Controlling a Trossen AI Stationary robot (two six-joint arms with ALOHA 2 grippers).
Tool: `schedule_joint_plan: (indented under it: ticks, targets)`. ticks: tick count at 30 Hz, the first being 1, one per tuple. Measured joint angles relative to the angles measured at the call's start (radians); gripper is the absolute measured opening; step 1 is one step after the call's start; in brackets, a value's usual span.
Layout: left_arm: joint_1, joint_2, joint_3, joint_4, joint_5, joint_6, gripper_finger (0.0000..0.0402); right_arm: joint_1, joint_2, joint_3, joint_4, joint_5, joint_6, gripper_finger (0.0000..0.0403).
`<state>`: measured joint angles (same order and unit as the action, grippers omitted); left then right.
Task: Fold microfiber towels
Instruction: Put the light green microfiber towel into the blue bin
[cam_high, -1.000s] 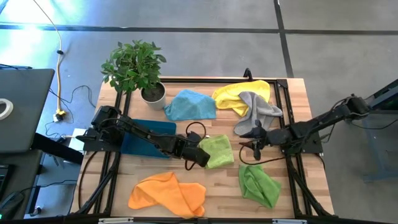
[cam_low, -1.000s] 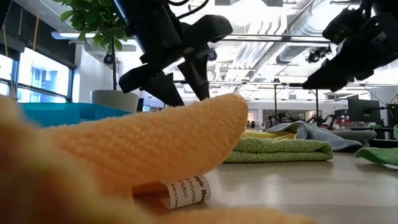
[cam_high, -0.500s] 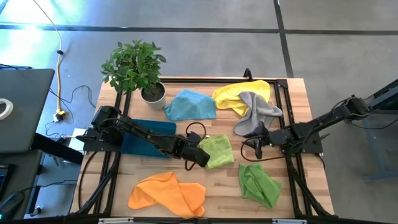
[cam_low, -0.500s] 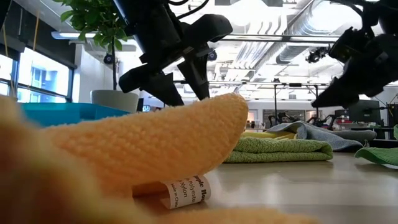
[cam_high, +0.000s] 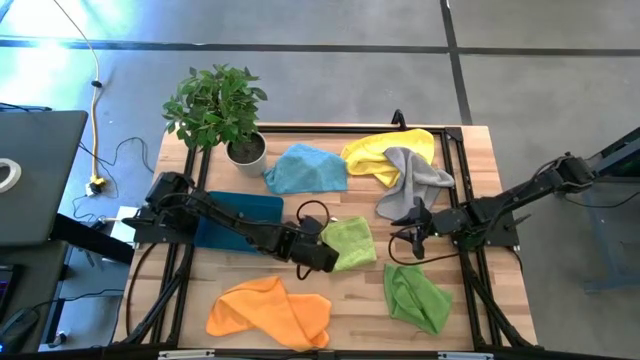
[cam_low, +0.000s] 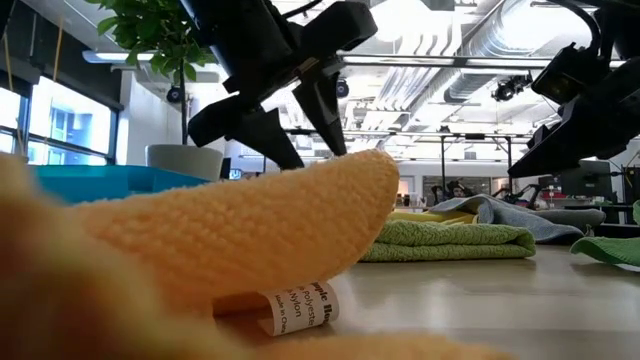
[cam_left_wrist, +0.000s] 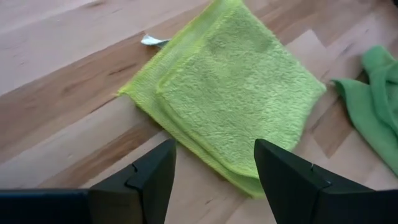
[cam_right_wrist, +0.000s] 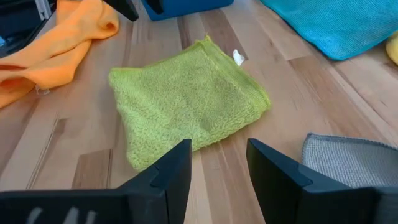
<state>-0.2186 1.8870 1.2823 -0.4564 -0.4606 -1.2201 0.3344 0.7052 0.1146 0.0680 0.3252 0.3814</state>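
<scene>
Left gripper (cam_high: 322, 256) jaws apart, empty, above left edge of folded lime towel (cam_high: 349, 242) at table centre. Right gripper (cam_high: 407, 233) jaws parted, empty, right of it. Orange towel (cam_low: 230, 235) label (cam_low: 298, 305) print partly readable. Teal tray (cam_high: 238, 212) left, potted plant (cam_high: 218, 110) far left.

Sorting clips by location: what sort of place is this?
Probably a robotics lab or workshop: a wooden table on a bare concrete floor, exposed ceiling ducts, and more workstations behind.
</scene>
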Motion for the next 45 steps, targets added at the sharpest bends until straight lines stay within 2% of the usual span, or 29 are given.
schedule_joint_plan:
  ticks: [6,12,22,30,40,45]
  targets:
    - [-0.02,0.023,-0.001,0.02,0.002,-0.053,0.0209,0.0,0.0,0.0,0.0,0.0,0.01,0.0146]
    - [-0.021,0.1,-0.001,0.073,0.0,-0.154,0.0212,0.0,0.0,0.002,-0.018,0.0,0.01,0.0146]
    - [0.011,0.132,-0.001,0.09,-0.035,-0.191,0.0272,0.0,0.005,0.002,-0.039,0.0,0.007,0.0146]
    - [0.023,0.181,0.001,0.156,-0.018,-0.216,0.0278,0.0,0.007,0.002,-0.045,0.0,0.011,0.0146]
    - [0.021,0.228,0.003,0.211,-0.111,-0.166,0.0277,0.0,0.008,0.002,-0.068,0.0,0.011,0.0146]
    - [0.025,0.267,0.003,0.261,-0.158,-0.054,0.025,0.0,0.008,0.002,-0.071,0.0,0.011,0.0146]
